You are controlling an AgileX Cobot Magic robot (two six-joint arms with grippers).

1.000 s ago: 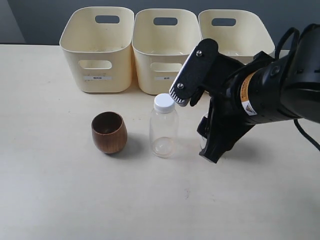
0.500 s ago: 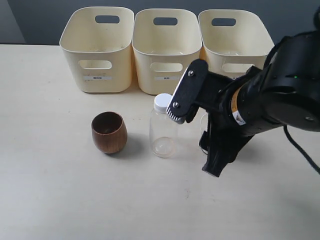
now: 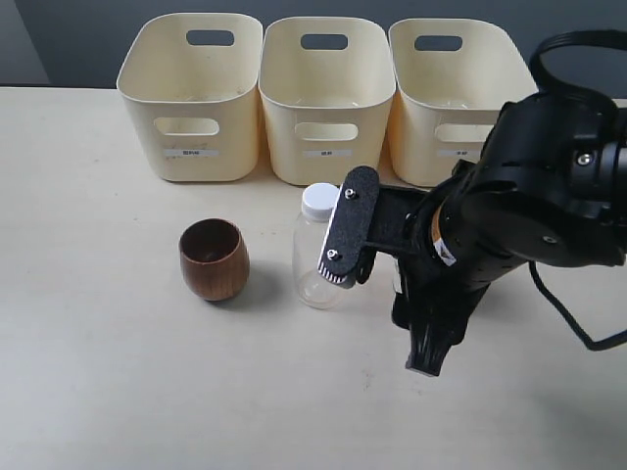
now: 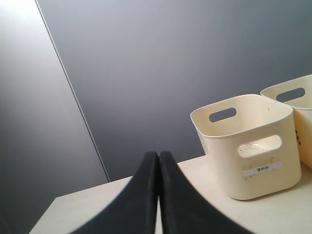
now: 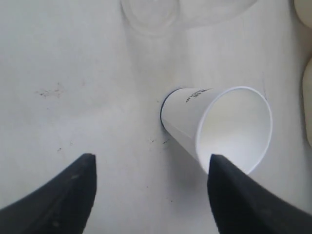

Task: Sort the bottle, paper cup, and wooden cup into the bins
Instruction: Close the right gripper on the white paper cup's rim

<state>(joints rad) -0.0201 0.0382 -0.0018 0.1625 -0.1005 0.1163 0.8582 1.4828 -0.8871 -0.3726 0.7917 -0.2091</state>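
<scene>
Approach on the paper cup (image 5: 214,129): right claw (image 5: 151,170) hangs spread apart above it, and next must drop astride it and close.

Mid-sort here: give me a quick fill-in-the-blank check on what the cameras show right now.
1. The right gripper hangs above the paper cup with its jaws ___.
2. The bottle wears a ___ screw cap.
3. In the exterior view, the wooden cup stands to the ___ of the bottle.
4. The left gripper, away from the bins, has its jaws ___.

Missing words: open; white; left; shut.
</scene>
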